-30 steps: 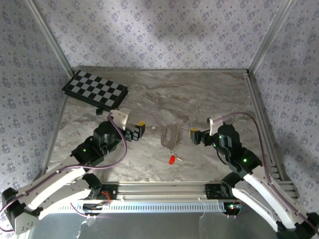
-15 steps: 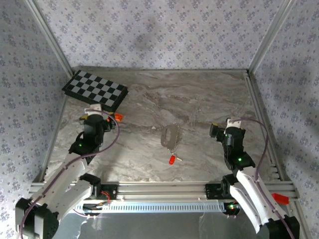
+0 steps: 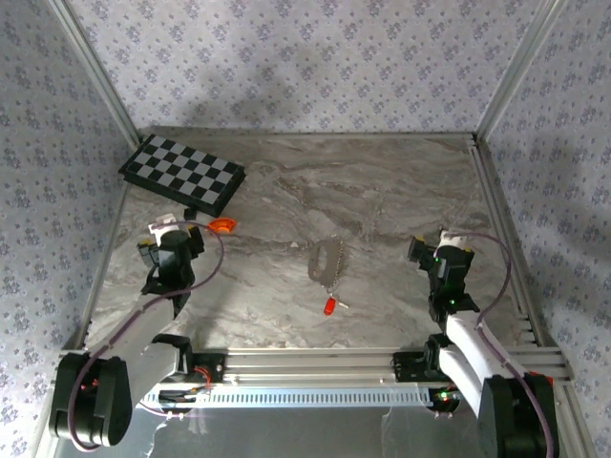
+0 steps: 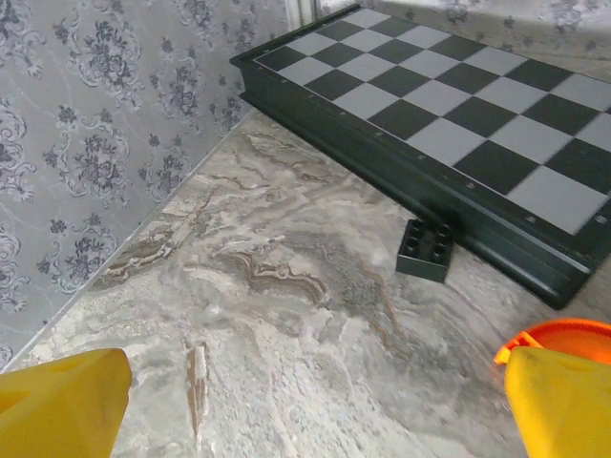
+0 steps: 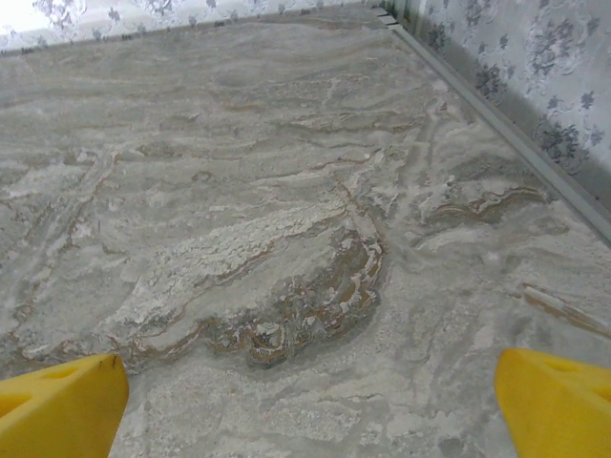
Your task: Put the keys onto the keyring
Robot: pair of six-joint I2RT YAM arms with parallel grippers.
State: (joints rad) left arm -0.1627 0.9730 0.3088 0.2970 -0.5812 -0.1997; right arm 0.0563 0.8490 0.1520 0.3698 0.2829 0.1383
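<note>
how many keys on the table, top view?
1 for certain: a red-headed key just off the near end of the keyring. An orange piece beside the chessboard is not a second; it looks like a round lid.

Chessboard (image 3: 181,173) far left corner; black brick (image 4: 426,250) beside its edge; orange item (image 3: 222,225), perhaps lid.

Two slim robot arms, the left arm (image 3: 132,329) and the right arm (image 3: 468,350), are each white-shelled with chunky black joint housings and a fat black round shoulder drum (image 3: 91,410). A thin purple cable (image 3: 218,250) loops loose off each wrist. The left tool (image 4: 305,410) and right tool (image 5: 305,410) carry blunt, bright yellow fingertips (image 4: 62,401).
</note>
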